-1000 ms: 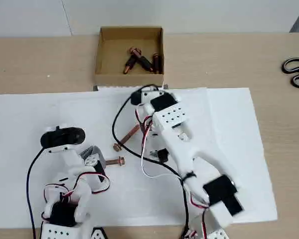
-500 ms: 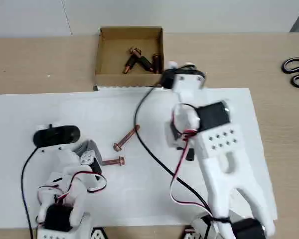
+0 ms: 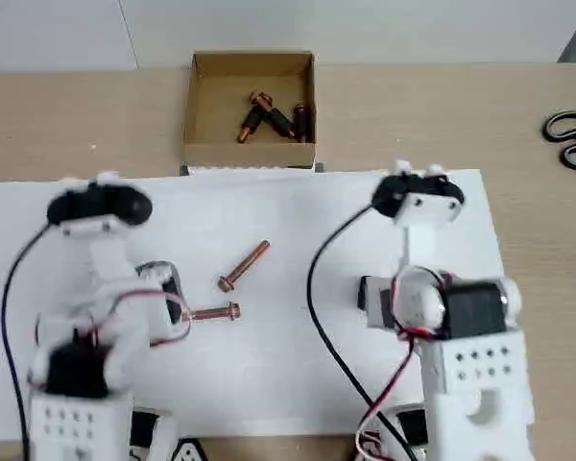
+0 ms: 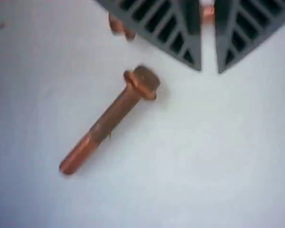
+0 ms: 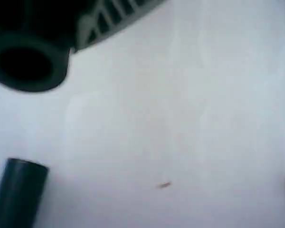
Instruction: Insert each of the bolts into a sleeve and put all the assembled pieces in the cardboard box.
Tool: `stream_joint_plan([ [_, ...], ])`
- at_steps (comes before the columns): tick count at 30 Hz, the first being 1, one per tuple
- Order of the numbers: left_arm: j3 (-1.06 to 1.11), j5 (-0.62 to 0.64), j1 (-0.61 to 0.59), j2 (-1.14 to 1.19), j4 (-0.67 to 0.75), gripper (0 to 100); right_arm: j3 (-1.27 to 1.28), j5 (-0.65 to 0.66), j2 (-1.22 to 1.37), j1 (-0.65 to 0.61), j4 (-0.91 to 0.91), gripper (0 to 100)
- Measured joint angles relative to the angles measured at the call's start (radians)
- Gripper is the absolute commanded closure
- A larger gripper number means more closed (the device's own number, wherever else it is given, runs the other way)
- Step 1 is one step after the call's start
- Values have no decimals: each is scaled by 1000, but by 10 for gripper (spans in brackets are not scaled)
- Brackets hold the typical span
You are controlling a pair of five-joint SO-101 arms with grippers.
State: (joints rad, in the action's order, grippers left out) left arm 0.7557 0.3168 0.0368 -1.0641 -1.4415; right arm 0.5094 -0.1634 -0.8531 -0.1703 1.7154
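While your left gripper [image 4: 209, 66] is hanging clenched to a slit on nothing, the loose bolt [image 4: 109, 126] is lying on the paper [image 4: 228, 166] just beside its tips, head nearest, shaft pointing away, so you're likely reopening first.

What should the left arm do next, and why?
Probably lower the left gripper onto the near bolt that shows just beneath it. That one and the far bolt lie loose on the sheet, neither in a sleeve.
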Motion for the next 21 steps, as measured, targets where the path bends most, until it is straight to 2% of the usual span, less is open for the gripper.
stream_joint_plan([
  [4,-261,-152,-2,270,-190,993,9,0,-41,32,-3,996],
  [7,-351,-318,-2,448,-278,993,9,0,-48,37,-3,996],
  [14,-347,-766,20,666,-285,993,14,0,-48,37,-3,996],
  [21,-318,-1079,110,681,-285,993,14,0,-48,37,-3,996],
])
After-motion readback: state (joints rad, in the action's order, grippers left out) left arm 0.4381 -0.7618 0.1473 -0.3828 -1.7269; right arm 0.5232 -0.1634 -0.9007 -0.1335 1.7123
